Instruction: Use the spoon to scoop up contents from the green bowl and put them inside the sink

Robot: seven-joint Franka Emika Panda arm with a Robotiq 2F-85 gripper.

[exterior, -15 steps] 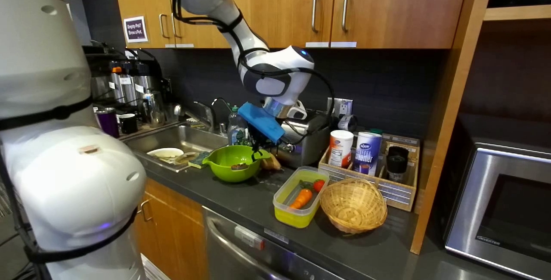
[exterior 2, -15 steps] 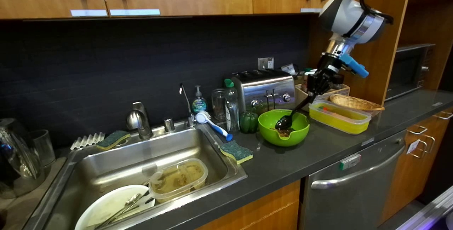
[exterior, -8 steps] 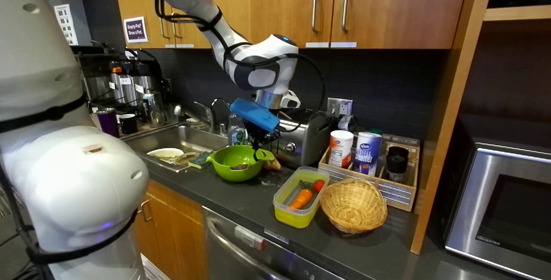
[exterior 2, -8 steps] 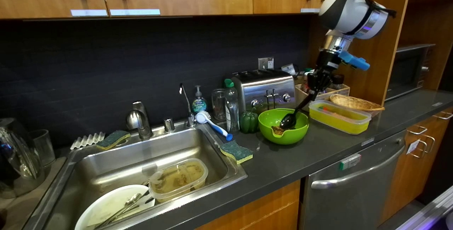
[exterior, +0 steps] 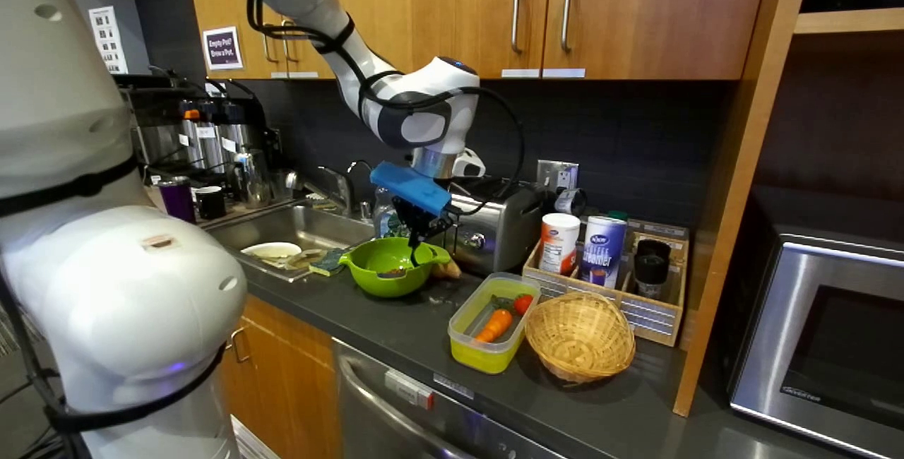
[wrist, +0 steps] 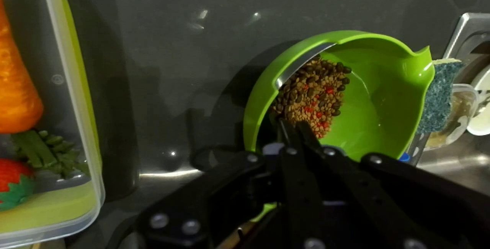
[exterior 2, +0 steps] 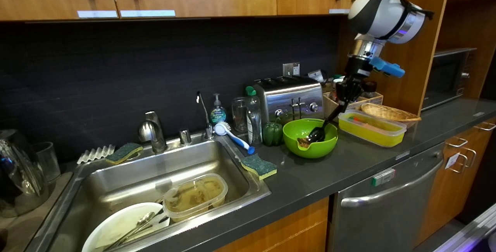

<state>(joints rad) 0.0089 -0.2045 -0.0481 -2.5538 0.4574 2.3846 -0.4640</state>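
The spoon is black with a long handle, not blue. It leans with its head inside the green bowl, against the contents. The bowl also shows in an exterior view and the wrist view. There the contents are brown beans, tan grains and red bits heaped at one side. My gripper is shut on the spoon's handle above the bowl's rim; in the wrist view the fingers mostly hide the spoon. The steel sink lies beside the bowl.
A green sponge and dish brush lie between bowl and sink. A toaster, bottle and green pepper stand behind. A lime-green container and wicker basket sit nearby. The sink holds a plate and plastic tub.
The arm has shifted, carrying the spoon's head across the bowl, away from the sink side. More contents show beside it. The green bowl has slid slightly along the counter. The grip is unchanged.
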